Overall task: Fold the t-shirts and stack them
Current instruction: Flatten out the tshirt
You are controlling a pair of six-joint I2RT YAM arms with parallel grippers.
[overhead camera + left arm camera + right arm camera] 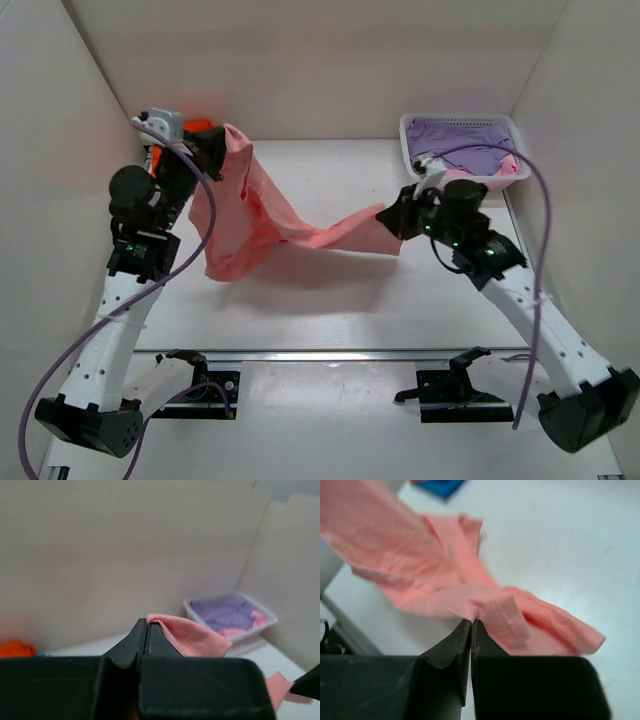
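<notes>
Two grippers pinch one salmon-pink t-shirt (pixel 265 215), which hangs stretched between them over the table (pixel 330 300): the left gripper (pixel 213 150) nips its ten o'clock end, the right gripper (pixel 393 218) its three o'clock corner.

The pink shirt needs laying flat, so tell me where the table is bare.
Bare table lies at the far middle, between the hanging salmon-pink t-shirt and the basket, and along the near side between that shirt and the rail. Crowded: the far-left corner with the orange t-shirt, the far-right with the basket.
</notes>
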